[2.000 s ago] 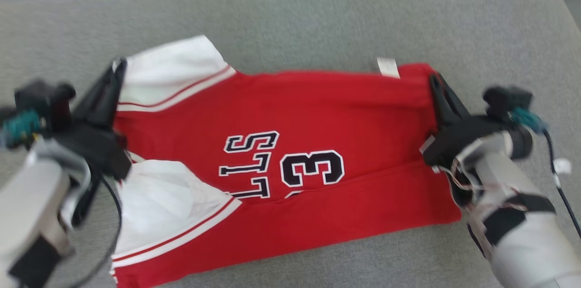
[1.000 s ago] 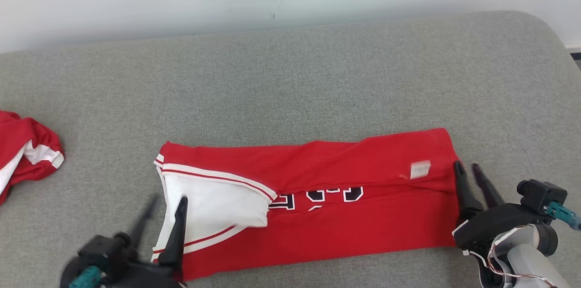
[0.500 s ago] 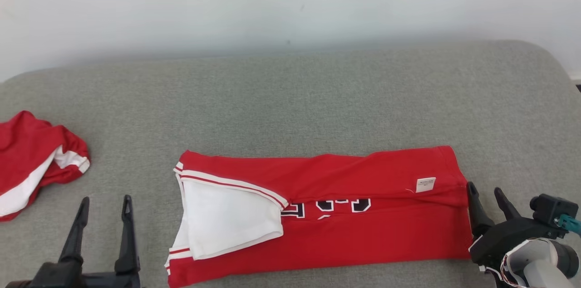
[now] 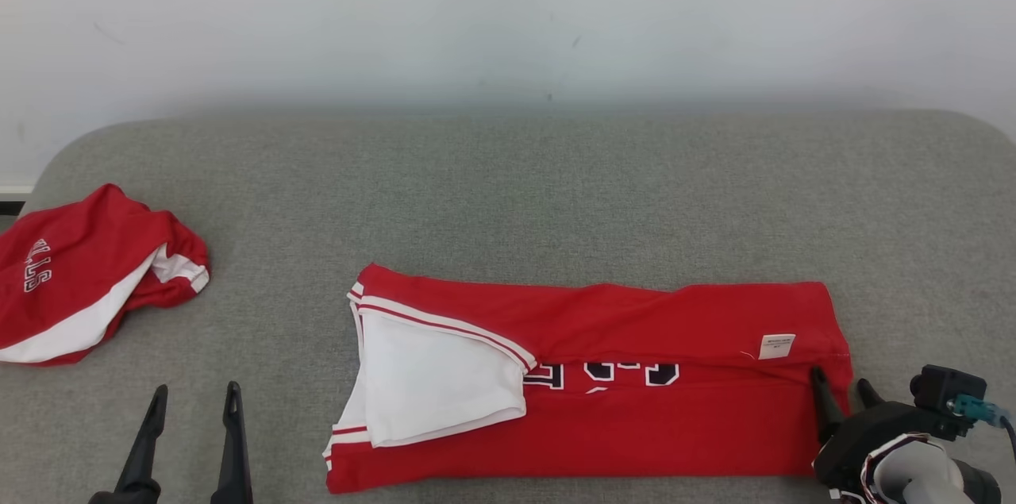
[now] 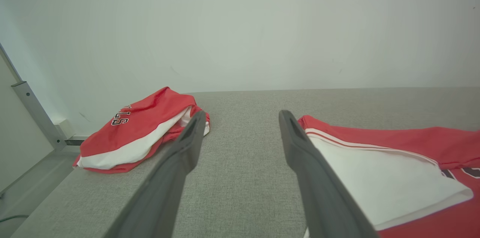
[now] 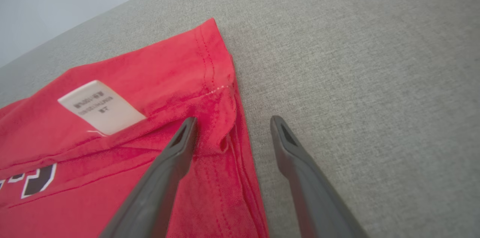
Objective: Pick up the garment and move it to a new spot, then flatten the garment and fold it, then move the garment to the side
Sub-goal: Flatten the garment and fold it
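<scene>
**Spotter:** How will it handle?

**Operator:** Nearest me, the left end effector (image 4: 196,387) and right end effector (image 4: 837,377) gape wide, empty. Beyond, the folded red-and-white jersey (image 4: 635,425) lies flat on the grey fabric worktop (image 4: 508,194): light, limp, slippery, I judge. I'd pinch its stacked corners.

Grey upholstered surface (image 4: 556,186), folded red jersey (image 4: 635,440) lying flat — second red garment (image 4: 79,274) bunched near left edge

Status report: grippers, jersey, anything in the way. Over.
Left gripper open, clear of cloth. Right gripper open at jersey, astride its right edge. Folded lengthwise, flat on grey cushion. Second red garment bunched far left, not obstructing.
</scene>
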Robot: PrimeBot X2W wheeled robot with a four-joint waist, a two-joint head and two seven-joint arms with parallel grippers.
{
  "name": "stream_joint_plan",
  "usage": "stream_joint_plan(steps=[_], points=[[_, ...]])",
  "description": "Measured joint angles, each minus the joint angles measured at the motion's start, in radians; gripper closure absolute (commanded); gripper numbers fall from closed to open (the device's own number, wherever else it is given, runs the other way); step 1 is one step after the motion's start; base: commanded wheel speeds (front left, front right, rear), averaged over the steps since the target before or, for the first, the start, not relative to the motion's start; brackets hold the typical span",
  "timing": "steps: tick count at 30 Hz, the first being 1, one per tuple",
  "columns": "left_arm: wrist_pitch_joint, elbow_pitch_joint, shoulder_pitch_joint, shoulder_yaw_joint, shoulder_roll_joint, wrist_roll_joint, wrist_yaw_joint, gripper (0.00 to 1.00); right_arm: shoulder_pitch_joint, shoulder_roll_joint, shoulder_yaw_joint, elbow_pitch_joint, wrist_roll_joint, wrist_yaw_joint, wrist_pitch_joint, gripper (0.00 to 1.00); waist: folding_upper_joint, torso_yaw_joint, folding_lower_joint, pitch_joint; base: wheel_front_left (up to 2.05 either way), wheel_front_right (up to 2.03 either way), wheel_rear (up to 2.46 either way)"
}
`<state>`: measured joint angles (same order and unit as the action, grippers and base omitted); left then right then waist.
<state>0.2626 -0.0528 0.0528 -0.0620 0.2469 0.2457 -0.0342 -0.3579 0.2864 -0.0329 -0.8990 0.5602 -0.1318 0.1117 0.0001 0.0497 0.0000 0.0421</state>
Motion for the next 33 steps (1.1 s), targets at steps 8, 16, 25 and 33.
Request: stream_joint_plan(steps=[8,16,25,33], points=[[0.0,-0.042,0.003,0.014,-0.008,-0.024,0.023,0.0,-0.04,-0.008,-0.039,-0.08,0.032,0.0,0.001,1.0,-0.0001,0.011,0.0,-0.011,0.0,0.0,0.0],[0.0,-0.074,0.002,0.016,-0.006,-0.044,0.035,0.0,-0.056,0.045,-0.078,-0.102,0.077,0.0,0.042,1.0,-0.0001,0.004,0.0,-0.033,0.0,0.0,0.0],[0.0,-0.059,0.009,0.031,-0.012,-0.052,0.036,0.0,-0.053,0.222,-0.042,-0.086,0.115,0.0,0.075,1.0,-0.0001,-0.021,0.0,-0.046,0.0,0.0,0.0],[0.0,-0.046,0.027,0.054,-0.02,-0.052,0.034,0.0,-0.052,0.239,-0.065,0.081,0.092,0.0,0.072,1.0,-0.0001,-0.054,0.0,-0.038,0.0,0.0,0.0]])
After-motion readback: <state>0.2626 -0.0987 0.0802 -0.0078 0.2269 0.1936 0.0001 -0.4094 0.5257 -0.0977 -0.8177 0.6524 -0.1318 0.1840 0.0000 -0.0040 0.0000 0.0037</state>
